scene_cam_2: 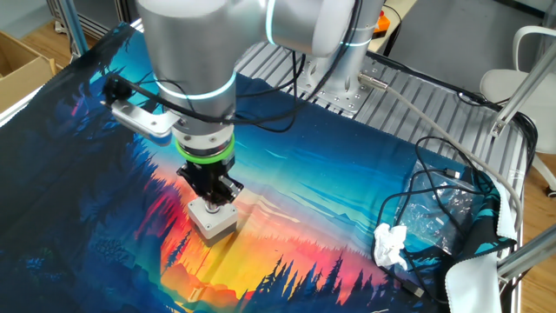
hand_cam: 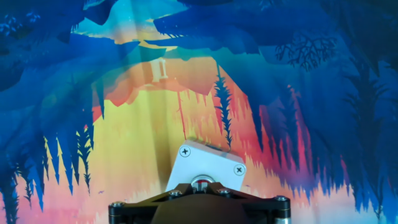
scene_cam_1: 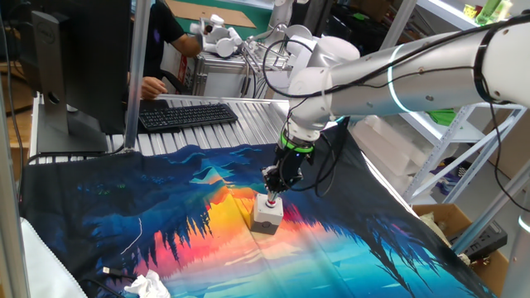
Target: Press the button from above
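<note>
Behind the desk point(scene_cam_1: 248, 116) runs a workshop clutter of shelving; on the desk stand a black keyboard point(scene_cam_1: 186, 114) and a monitor point(scene_cam_1: 70, 58), with a person point(scene_cam_1: 161, 41) seated at the far side. Over the ribbed metal top lies a printed cloth point(scene_cam_1: 166, 223) of blue forest and orange sunset, and near the cloth's middle, on the orange part, stands the button point(scene_cam_1: 268, 212): a light grey box with a small red cap on top.

The arm point(scene_cam_1: 389, 79) reaches across and points its hand point(scene_cam_1: 272, 191) straight down onto that box. Both fixed views show the dark fingertips a little above the box, with a short silver piece in between. In the hand view the box top, with its corner screws, fills the lower middle, and the button's rim just peeks out from under the hand's body, so the alignment looks good.

The fingers are closed.

My reading is that the approach and centring are done, and the task sits at the press itself. Whether the cap is already pushed in cannot be judged from these pictures. What remains, at most, is the last downward push and then lifting clear. Crumpled white paper point(scene_cam_2: 391, 246) and loose cables point(scene_cam_2: 443, 187) lie at the cloth's edge, well apart from the work.
</note>
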Available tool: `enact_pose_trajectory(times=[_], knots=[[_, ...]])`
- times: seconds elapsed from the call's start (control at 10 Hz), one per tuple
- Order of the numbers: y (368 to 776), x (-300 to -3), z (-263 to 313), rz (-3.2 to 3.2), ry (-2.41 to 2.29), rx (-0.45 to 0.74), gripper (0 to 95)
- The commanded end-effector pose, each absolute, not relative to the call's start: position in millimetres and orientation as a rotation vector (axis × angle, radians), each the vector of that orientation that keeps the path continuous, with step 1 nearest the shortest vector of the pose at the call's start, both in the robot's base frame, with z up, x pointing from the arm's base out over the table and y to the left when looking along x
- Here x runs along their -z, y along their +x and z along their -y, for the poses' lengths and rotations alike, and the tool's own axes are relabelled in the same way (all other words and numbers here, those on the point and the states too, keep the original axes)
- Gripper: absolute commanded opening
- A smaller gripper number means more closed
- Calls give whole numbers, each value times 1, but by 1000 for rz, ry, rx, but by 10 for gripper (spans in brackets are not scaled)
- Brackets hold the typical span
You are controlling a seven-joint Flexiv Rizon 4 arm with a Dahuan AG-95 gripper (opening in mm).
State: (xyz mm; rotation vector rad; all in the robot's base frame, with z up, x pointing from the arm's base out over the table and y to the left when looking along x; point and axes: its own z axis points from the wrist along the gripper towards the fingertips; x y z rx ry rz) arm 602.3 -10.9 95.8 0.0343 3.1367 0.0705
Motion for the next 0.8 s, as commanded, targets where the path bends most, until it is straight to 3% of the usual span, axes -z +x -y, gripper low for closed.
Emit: enact_pose_trajectory(times=[0.1,0.8], knots=[[604,-97,12,-3143,28,-76,0],[604,-90,11,-3140,26,-73,0]])
